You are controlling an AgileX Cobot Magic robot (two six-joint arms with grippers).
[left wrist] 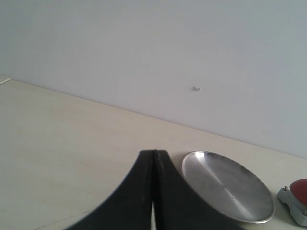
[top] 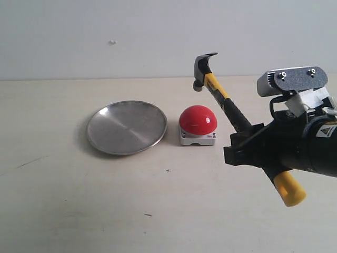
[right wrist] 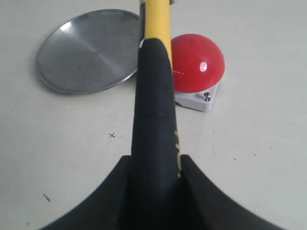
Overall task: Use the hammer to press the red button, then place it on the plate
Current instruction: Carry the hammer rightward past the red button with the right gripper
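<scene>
Hammer (top: 231, 108) pinched by right pincer (right wrist: 154, 163) | head seen only in exterior view — left pincer (left wrist: 154, 154) pressed together

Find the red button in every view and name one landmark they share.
Exterior view: red button near the centre, beside the plate.
Left wrist view: red button cropped at the frame edge, past the plate.
Right wrist view: red button whole, beside the hammer.
Shared landmark: the plate.

The right gripper (right wrist: 154, 165) hangs raised, jaws clamped on the hammer (top: 231, 108) handle, while the left gripper (left wrist: 154, 158) has its jaws pressed together.
</scene>
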